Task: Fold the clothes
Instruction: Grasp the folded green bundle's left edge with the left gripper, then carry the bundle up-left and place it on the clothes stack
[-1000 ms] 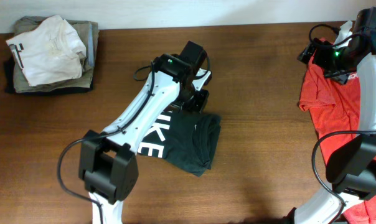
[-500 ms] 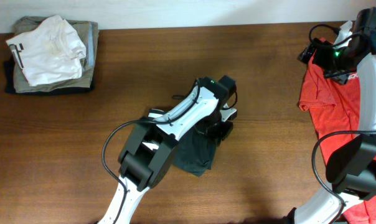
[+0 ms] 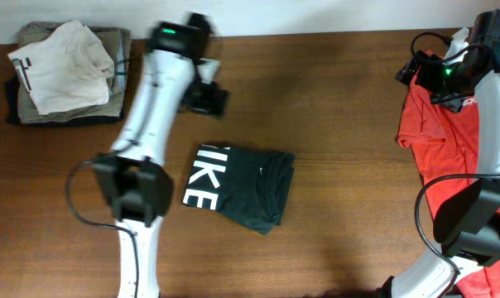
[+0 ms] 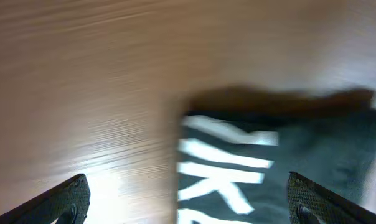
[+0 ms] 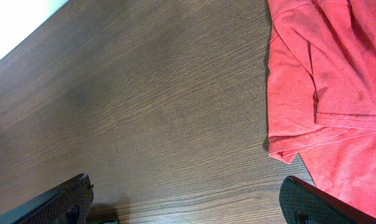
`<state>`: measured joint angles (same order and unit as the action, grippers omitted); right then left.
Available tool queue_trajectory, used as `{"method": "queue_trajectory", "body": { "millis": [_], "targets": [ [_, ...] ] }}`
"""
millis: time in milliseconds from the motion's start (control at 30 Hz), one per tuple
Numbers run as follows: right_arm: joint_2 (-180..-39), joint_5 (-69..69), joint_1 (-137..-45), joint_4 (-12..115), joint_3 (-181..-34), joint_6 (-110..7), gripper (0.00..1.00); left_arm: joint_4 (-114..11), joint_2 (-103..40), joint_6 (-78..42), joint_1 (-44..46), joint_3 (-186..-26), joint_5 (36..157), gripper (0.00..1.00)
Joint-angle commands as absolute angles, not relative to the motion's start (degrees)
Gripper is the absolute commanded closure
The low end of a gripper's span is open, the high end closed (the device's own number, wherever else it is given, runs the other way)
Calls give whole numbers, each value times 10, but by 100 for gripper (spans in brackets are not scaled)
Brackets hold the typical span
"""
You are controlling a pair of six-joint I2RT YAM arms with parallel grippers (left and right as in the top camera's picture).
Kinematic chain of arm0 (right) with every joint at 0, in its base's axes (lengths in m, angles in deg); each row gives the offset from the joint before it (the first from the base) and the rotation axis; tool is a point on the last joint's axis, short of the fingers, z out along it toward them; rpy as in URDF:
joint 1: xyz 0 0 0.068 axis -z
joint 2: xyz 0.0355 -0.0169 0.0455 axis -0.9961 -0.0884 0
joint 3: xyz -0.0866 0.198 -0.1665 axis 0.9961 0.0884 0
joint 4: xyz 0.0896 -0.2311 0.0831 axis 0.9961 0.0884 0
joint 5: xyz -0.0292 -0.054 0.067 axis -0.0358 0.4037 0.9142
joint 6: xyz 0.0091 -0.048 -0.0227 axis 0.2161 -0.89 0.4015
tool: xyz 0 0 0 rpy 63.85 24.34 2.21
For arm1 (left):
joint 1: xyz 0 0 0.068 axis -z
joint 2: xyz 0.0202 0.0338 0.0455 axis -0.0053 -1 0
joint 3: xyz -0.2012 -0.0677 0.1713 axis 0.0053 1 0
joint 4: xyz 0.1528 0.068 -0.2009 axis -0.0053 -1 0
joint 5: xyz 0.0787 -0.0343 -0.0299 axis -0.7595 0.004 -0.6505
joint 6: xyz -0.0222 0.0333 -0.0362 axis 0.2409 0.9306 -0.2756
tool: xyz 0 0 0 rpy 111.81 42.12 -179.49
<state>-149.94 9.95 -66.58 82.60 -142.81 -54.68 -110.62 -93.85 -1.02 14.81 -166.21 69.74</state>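
My left tool, spread wide and holding nothing, hangs above the desk. The top lies folded on the desk, below and nearer me than this tool and not touching it, with its white letters facing up. My right tool, likewise spread and empty, hovers with a red garment to its right.

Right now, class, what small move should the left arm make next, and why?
Probably lower the left gripper to the black top's left edge. The black top lies in a compact fold, white letters up, and the gripper is open, empty and off the fabric, so it can take hold there for another fold.
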Motion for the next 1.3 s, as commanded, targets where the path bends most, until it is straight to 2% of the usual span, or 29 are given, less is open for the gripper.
{"method": "queue_trajectory", "body": {
  "millis": [0,133,200,367,467,667,800,867,1033,1067,1100,1167,1267],
  "targets": [
    [-1495,94,-665,826,-1433,-547,1,-1130,-934,77,36,-1651,760,1],
    [-1495,94,-665,826,-1433,-547,1,-1139,-935,270,-63,-1574,1015,1],
    [-1495,94,-665,826,-1433,-547,1,-1135,-935,342,-92,-1494,1094,1],
    [-1495,94,-665,826,-1433,-547,1,-1030,-935,347,-91,-1285,1123,1],
    [-1495,94,-665,826,-1433,-547,1,-980,-935,347,-81,-1223,1157,1],
    [-1495,94,-665,826,-1433,-547,1,-953,-935,346,-37,-1177,1175,1],
    [-1495,94,-665,826,-1433,-547,1,-901,-935,293,13,-1168,1174,3],
    [-1495,94,-665,826,-1433,-547,1,-888,-935,288,30,-1168,1173,11],
    [-1495,94,-665,826,-1433,-547,1,-874,-935,272,51,-1168,1171,80],
    [-1495,94,-665,826,-1433,-547,1,-872,-935,252,51,-1169,1169,92],
    [-1495,94,-665,826,-1433,-547,1,-872,-935,252,52,-1171,1169,99],
    [-1495,94,-665,826,-1433,-547,1,-873,-935,233,52,-1187,1157,99],
    [-1495,94,-665,826,-1433,-547,1,-918,-935,158,45,-1297,977,99]
  ]
}}
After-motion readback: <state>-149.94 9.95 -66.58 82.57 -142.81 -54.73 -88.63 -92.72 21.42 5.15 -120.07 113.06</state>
